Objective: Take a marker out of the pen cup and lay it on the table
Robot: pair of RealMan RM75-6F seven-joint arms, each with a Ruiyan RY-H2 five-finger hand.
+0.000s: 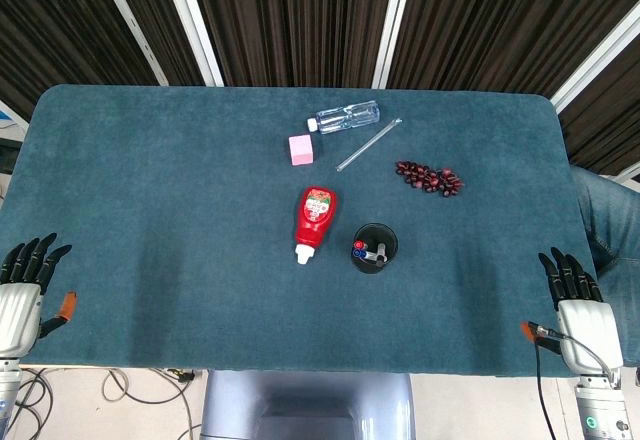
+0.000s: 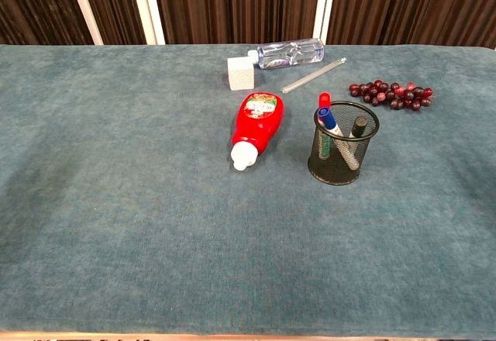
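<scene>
Both robot hands, left [image 1: 25,285] and right [image 1: 578,305], hover spread and empty at the tabletop [image 1: 150,180] edge. Markers [image 2: 332,124] stand in the cup [image 2: 342,155]; reach from above, pinch one cap, avoid the ketchup [image 2: 257,124].

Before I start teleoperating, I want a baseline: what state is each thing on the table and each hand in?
pen cup: upright, holding markers
markers: standing tilted in the cup, none taken out
ketchup bottle: lying on its side, cap on
water bottle: lying on its side
pink cube: resting by the water bottle
left hand: open, holding nothing
right hand: open, holding nothing
</scene>
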